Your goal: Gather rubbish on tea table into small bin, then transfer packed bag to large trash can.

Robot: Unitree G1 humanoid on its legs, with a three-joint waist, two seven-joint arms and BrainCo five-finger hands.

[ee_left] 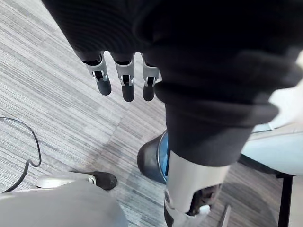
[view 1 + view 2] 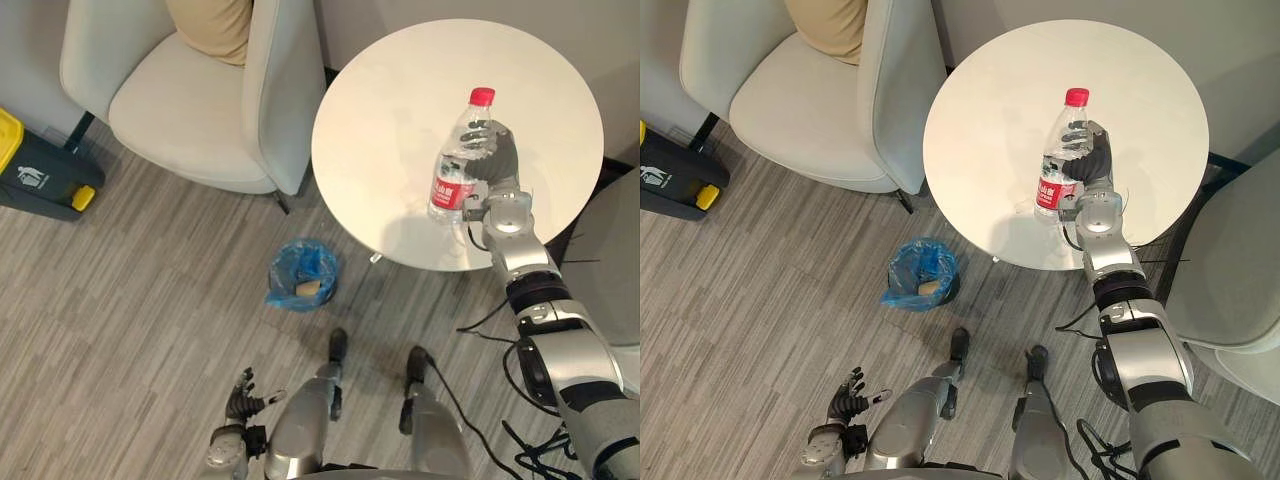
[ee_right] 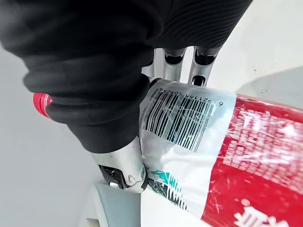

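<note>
Left hand [image 2: 243,400] hangs low over the floor [image 2: 150,290], fingers relaxed, empty; the blue-lined small bin [image 2: 302,275] sits on the floor just off the tabletop [image 2: 380,110] edge. Right hand [image 2: 500,160] is wrapped round the upright bottle [image 2: 450,190] at the tabletop's near part. Risk: thin plastic could slip or crumple in the grasp, and the narrow bin mouth invites a miss or a tip-over

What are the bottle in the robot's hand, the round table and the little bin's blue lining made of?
Red-capped clear bottle: thin transparent plastic, see-through walls, glossy red-and-white film label. Round white table: smooth, faintly reflective top, likely painted or laminated; the core is hidden. Blue bin liner: thin plastic film, crinkled and slightly shiny.
</note>
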